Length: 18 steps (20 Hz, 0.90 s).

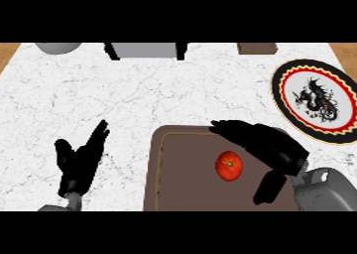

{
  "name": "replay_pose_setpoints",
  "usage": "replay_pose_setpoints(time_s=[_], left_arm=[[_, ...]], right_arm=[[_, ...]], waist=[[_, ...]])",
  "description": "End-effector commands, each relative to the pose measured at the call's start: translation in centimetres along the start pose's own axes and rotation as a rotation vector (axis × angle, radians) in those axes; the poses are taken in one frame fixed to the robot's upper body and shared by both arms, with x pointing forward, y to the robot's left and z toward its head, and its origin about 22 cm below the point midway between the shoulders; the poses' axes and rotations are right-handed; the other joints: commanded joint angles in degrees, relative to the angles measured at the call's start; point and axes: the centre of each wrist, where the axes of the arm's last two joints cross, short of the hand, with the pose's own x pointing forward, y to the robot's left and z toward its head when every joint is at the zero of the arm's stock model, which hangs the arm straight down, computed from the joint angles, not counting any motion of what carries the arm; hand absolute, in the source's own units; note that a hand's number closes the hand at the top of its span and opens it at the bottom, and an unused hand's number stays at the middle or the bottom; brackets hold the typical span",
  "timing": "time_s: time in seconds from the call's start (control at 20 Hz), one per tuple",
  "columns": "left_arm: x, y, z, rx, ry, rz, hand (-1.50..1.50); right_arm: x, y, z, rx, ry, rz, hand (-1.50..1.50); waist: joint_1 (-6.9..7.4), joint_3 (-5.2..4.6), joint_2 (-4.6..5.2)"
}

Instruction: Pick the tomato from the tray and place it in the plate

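Note:
A red tomato [229,166] lies on the brown tray [181,168] at the counter's front. My right hand [273,149] hovers over the tray just right of the tomato. Its fingers stretch to the upper left past the fruit, and its thumb hangs below right, so the hand stands open around the tomato without closing on it. The round plate [318,100], white with a black dragon and a red and black rim, sits at the right edge of the counter, above and right of the tray. My left hand [77,161] rests open at the lower left, fingers up.
White marble counter top [101,89] spreads left of the tray. Along the back edge stand a grey bowl [58,47], a grey box on black legs [145,50] and a small brown block [256,47].

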Motion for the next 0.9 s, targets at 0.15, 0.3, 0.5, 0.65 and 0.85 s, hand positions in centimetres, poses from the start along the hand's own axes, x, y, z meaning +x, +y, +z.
replay_pose_setpoints(time_s=[0.15, 0.3, 0.5, 0.65, 0.85], left_arm=[[0.9, 0.6, 1.2, -0.030, 0.041, 0.015, 0.00], [0.5, 0.9, -0.7, 0.005, 0.035, 0.006, 0.00], [-1.6, 1.0, -0.6, -0.006, 0.042, 0.008, 0.00], [-0.4, -0.1, 0.1, -0.003, 0.019, 0.002, 0.00], [0.3, 1.4, -0.4, -0.013, 0.037, 0.017, 0.00]], right_arm=[[2.0, 2.7, -0.9, -0.015, 0.063, 0.084, -1.50], [0.6, 1.5, -0.8, -0.012, 0.072, 0.093, -1.50], [1.8, 2.4, -2.3, -0.002, 0.081, 0.093, -1.50], [1.3, 3.9, -4.3, 0.041, 0.077, 0.114, -1.50], [0.3, 4.2, -3.4, 0.078, 0.090, 0.124, -1.50]], waist=[[0.00, -0.18, 0.10], [-0.08, -0.19, 0.16], [-0.07, -0.20, 0.18], [0.15, -0.19, 0.18], [0.01, -0.19, 0.17]])
